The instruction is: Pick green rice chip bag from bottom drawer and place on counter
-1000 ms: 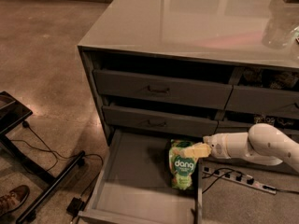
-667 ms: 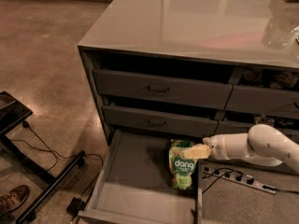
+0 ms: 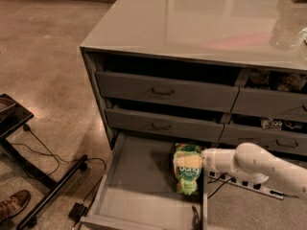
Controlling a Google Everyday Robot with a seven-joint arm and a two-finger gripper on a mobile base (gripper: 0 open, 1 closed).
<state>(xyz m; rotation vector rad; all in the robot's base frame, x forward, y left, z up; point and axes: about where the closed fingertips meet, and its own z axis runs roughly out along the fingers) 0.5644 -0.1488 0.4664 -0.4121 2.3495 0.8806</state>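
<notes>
The green rice chip bag (image 3: 187, 170) lies in the open bottom drawer (image 3: 139, 176), against its right side, with its white "dang" lettering facing up. My gripper (image 3: 195, 162) reaches in from the right at the end of the white arm (image 3: 249, 164) and sits over the bag's upper part, right at the lettering. I cannot tell whether it touches the bag, but it is open and does not hold it. The glossy grey counter (image 3: 192, 23) spans the top of the cabinet above.
Two shut grey drawers with dark handles (image 3: 163, 92) sit above the open one. Packets show in the right-hand drawers (image 3: 278, 80). A power strip (image 3: 244, 183) lies on the floor at the right. A black stand with cables (image 3: 43, 176) and a shoe (image 3: 12, 205) are at the left.
The white arm has shifted lower and further left over the drawer, bringing my gripper onto the bag's upper part. The bag lies in the same place.
</notes>
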